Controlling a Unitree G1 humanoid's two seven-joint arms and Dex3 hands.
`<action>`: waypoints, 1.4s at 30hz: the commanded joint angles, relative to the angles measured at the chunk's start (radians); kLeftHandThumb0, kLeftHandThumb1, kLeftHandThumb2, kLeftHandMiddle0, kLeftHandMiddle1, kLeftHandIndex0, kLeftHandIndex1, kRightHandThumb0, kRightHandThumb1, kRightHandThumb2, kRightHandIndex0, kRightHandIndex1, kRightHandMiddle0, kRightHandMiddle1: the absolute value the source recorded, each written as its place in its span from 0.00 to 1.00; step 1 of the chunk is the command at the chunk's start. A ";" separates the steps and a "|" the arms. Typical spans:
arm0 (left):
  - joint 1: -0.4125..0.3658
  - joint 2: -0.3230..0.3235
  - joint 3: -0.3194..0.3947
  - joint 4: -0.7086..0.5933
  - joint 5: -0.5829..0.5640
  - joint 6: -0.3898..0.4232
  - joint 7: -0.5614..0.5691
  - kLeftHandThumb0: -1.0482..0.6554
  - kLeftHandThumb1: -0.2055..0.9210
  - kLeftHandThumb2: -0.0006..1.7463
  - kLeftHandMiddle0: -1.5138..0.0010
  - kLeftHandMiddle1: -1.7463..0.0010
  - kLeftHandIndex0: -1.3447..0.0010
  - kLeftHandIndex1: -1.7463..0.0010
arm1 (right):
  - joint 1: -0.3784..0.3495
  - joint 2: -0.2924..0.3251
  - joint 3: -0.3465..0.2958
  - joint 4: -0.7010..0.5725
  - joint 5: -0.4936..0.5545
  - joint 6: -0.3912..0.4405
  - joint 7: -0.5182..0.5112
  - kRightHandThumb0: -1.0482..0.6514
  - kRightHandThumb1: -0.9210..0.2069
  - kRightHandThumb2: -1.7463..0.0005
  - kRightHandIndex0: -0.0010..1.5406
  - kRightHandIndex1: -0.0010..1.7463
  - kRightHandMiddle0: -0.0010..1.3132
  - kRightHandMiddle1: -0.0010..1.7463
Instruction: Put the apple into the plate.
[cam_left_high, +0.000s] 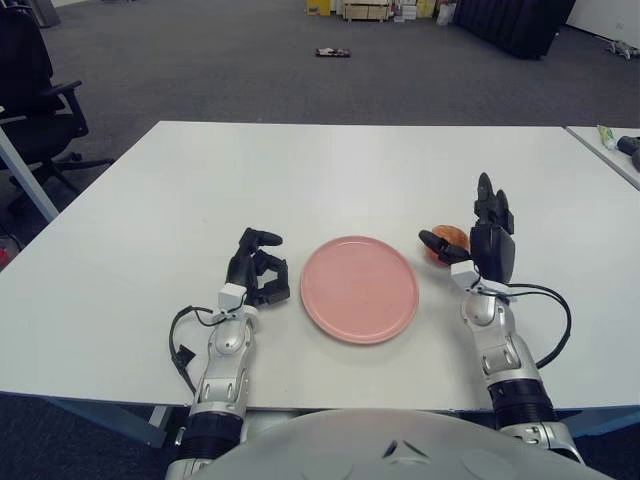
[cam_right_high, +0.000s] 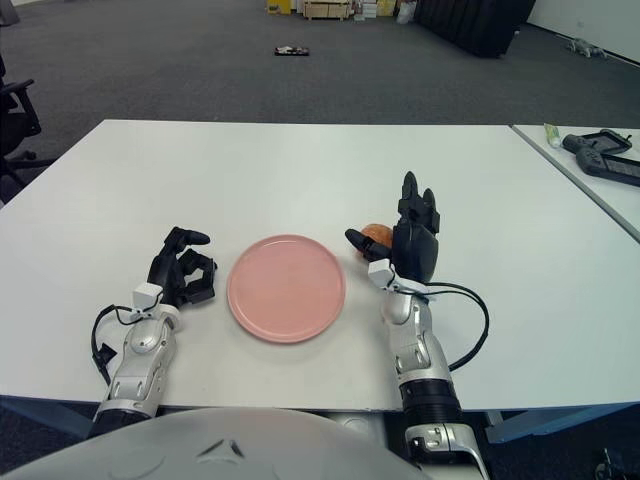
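Observation:
The pink plate (cam_left_high: 360, 289) lies empty on the white table (cam_left_high: 300, 170), near the front middle. Just right of its far rim sits the reddish apple (cam_left_high: 452, 236), partly hidden by my right hand (cam_left_high: 472, 228). That hand is open and stands upright against the apple's near right side. Its fingers point up and its thumb reaches across in front of the fruit, between it and the plate. I cannot tell if the palm touches the apple. My left hand (cam_left_high: 258, 270) shows left of the plate with its fingers curled, holding nothing.
A second table at the right carries a green tube (cam_left_high: 607, 135) and a black device (cam_right_high: 608, 160). An office chair (cam_left_high: 35, 90) stands off the table's left corner. Cables loop beside both wrists near the front edge.

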 joint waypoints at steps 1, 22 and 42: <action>0.025 0.004 0.005 0.015 -0.001 0.034 -0.001 0.61 0.51 0.70 0.59 0.09 0.72 0.00 | -0.100 -0.021 -0.033 0.128 0.094 -0.002 0.035 0.06 0.20 0.80 0.00 0.00 0.00 0.00; 0.040 0.006 0.007 -0.002 -0.005 0.037 -0.005 0.61 0.51 0.70 0.59 0.09 0.71 0.00 | -0.263 -0.011 -0.089 0.402 0.362 0.258 0.198 0.11 0.21 0.70 0.00 0.00 0.00 0.00; 0.049 -0.008 0.008 -0.023 -0.025 0.054 -0.005 0.61 0.50 0.69 0.57 0.12 0.70 0.00 | -0.219 -0.031 0.037 0.275 0.260 0.501 0.216 0.19 0.29 0.58 0.06 0.05 0.00 0.22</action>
